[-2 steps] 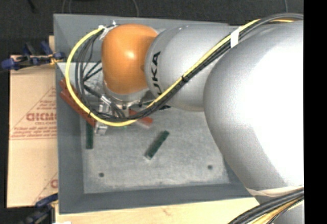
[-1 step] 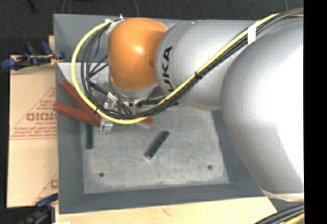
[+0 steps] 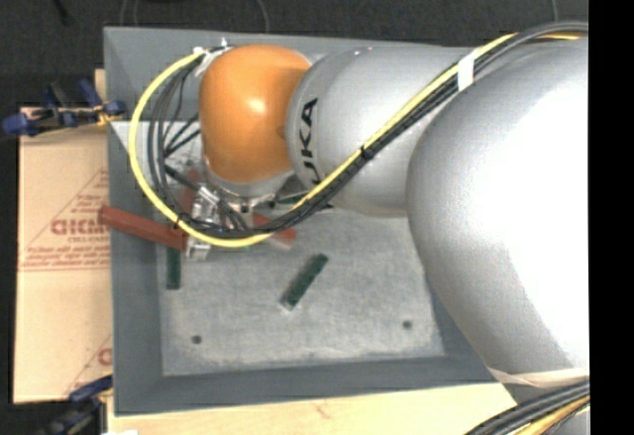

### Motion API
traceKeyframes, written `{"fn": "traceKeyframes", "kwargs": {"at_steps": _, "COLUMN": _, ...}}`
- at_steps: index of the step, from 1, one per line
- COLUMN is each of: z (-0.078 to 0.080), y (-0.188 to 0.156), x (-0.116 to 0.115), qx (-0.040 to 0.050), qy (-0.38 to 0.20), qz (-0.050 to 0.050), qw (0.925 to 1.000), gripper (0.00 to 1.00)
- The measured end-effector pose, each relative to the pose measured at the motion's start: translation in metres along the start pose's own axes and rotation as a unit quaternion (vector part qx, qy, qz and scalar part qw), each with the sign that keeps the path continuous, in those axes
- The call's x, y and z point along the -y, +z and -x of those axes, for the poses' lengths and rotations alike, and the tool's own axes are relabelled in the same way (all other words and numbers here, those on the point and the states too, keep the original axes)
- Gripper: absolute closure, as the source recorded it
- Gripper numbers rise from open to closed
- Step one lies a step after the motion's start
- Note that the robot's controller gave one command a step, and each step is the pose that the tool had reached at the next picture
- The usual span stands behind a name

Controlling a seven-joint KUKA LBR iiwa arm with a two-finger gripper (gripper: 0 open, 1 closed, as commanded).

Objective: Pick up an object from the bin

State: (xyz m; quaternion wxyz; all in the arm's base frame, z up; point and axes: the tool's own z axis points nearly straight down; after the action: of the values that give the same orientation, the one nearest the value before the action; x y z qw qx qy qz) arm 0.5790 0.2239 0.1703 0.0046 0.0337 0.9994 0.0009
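camera view | my end effector hangs low over the left side of the bin, under my orange wrist cover | open or closed: cannot tell | red-brown bar lies by the left wall, its right end tucked under my end effector | dark green strip well apart, mid-floor

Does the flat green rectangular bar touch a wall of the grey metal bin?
No, the green bar lies mid-floor in the bin, clear of every wall.

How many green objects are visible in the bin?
2: a green bar at the floor's middle; a smaller dark green piece near the left wall. The arm may hide more.
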Motion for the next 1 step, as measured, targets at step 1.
{"fn": "traceKeyframes", "kwargs": {"at_steps": 1, "z": -0.0122, "y": -0.013, "x": 0.0033, "qx": -0.0057, "qy": -0.01, "qz": -0.002, "qw": 0.9999, "gripper": 1.0}}
